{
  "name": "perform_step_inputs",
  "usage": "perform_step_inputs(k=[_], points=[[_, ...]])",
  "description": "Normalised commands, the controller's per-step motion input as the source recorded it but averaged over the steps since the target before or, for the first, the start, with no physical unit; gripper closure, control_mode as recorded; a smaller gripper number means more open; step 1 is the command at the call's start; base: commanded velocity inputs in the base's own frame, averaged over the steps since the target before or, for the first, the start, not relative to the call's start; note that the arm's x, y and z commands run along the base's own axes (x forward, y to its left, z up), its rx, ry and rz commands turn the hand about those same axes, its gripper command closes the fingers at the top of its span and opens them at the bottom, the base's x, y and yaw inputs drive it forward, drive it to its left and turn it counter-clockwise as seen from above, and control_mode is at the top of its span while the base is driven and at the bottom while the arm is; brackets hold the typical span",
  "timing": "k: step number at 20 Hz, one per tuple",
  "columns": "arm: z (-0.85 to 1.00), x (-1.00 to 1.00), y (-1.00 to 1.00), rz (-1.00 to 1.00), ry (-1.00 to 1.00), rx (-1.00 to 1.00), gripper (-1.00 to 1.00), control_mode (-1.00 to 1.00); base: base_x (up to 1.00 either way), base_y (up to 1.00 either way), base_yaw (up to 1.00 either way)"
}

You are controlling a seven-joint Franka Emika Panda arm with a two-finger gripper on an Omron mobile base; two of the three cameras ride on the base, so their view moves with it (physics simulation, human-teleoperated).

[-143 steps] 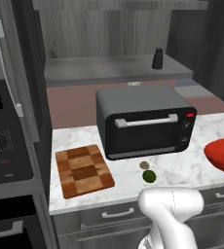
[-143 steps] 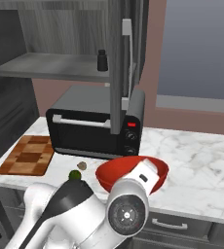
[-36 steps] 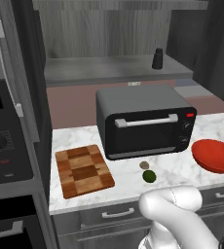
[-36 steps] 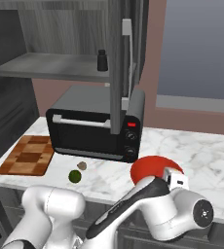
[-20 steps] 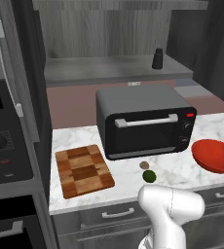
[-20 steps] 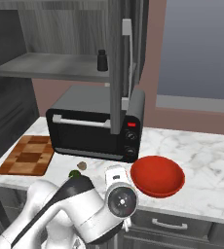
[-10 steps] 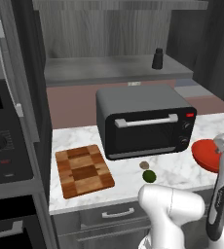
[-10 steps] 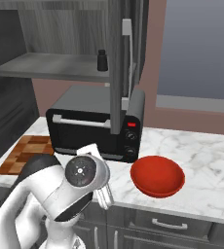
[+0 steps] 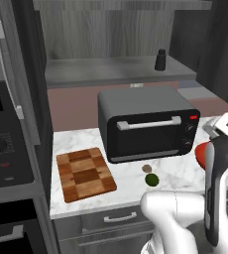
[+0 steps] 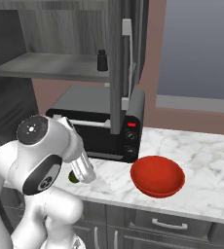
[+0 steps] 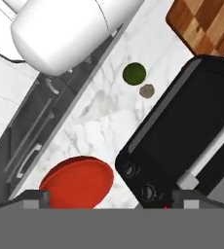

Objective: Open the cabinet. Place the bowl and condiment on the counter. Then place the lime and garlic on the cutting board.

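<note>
The condiment [image 9: 160, 59] waits on the open cabinet [image 10: 118, 63] shelf; the bowl [image 10: 157, 176] already sits on the counter [image 10: 201, 160]. Our gripper [image 11: 112, 197] hangs above, jaws spread, holding nothing. Nearest us, the lime [image 9: 151, 179] and garlic [image 9: 147, 168] lie just beside each other, so a grab could nudge one away. Beyond them, the toaster oven [image 9: 145, 124] stands under the shelf; reaching up, we could clip it or the door.

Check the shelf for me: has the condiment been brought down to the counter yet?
No. The condiment stands on the open cabinet shelf, above the toaster oven, not on the counter.
</note>
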Motion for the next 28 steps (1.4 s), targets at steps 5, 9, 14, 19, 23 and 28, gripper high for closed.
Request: perform_step_inputs(k=[5,9,14,19,23,28], points=[[0.6,0.0,0.38,0.0,0.04,-0.17,-1.0,-1.0,0.0,0.0,0.0],[0.6,0.0,0.34,0.02,0.04,-0.15,-1.0,-1.0,0.0,0.0,0.0],[0.59,0.02,0.27,0.03,0.05,-0.13,-1.0,-1.0,0.0,0.0,0.0],[0.56,0.03,0.26,0.05,0.06,-0.13,-1.0,-1.0,0.0,0.0,0.0],[0.44,0.04,0.3,0.05,0.09,-0.14,-1.0,-1.0,0.0,0.0,0.0],[0.26,0.02,0.19,0.01,0.05,-0.09,-1.0,-1.0,0.0,0.0,0.0]])
